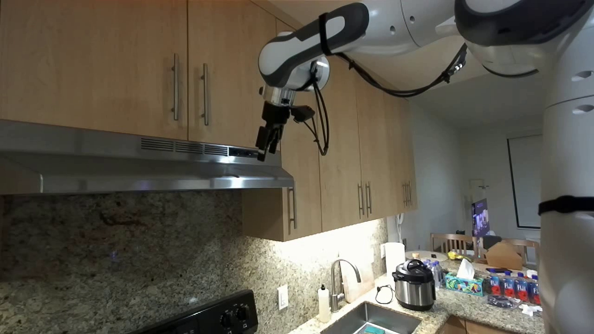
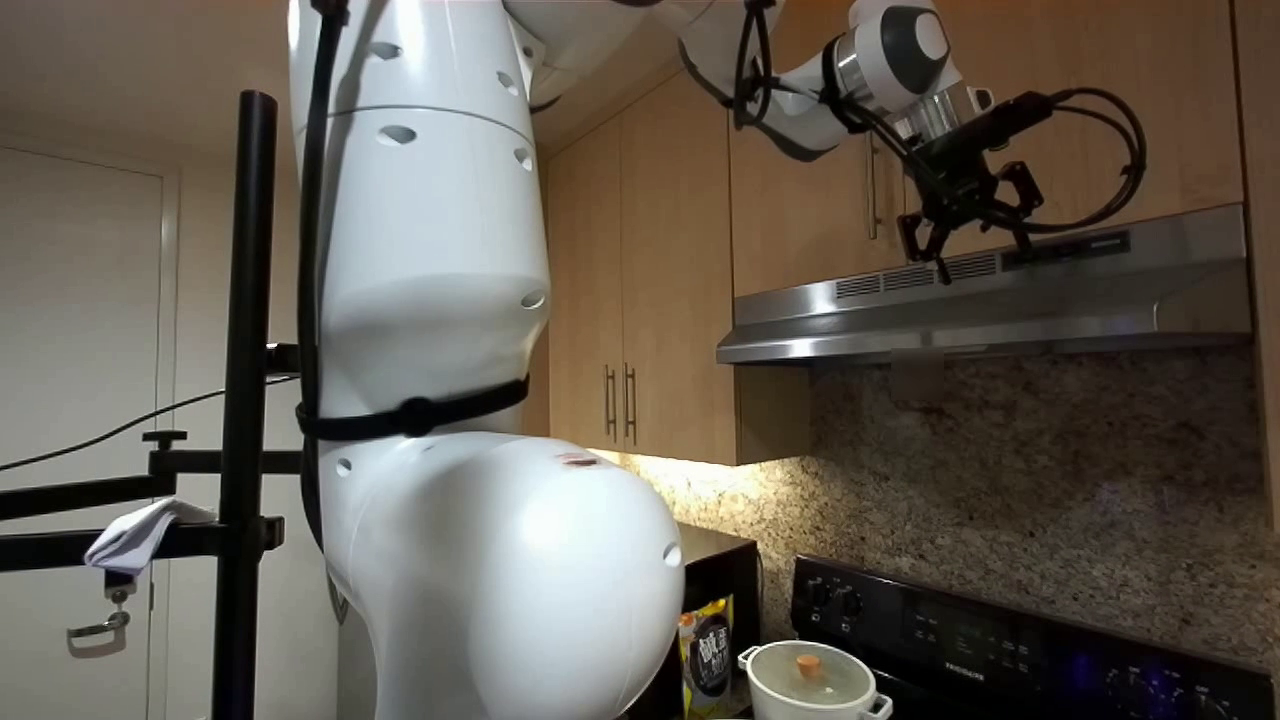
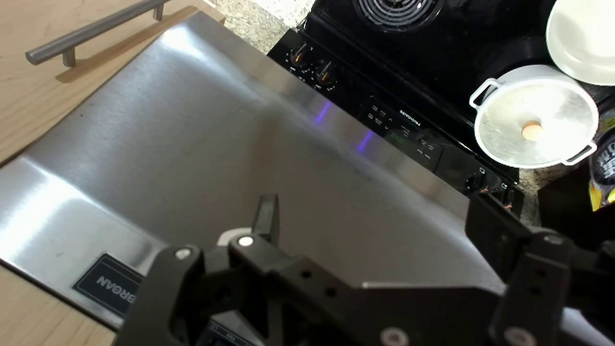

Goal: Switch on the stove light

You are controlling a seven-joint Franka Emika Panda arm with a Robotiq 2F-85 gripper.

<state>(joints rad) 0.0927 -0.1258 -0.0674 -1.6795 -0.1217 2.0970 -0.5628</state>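
A bright glow [image 1: 325, 245] washes the speckled backsplash [image 1: 181, 246] under wooden cabinets [image 1: 340, 185], with chairs [image 1: 452, 238] beyond.

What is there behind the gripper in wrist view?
The steel range hood, with parts of its nameplate and control panel. The gripper covers part of the nameplate; most of the panel is out of sight.

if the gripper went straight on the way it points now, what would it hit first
Probably the range hood: its steel face lies beyond the open gripper in the wrist view, though depth and the exact contact spot are unclear.
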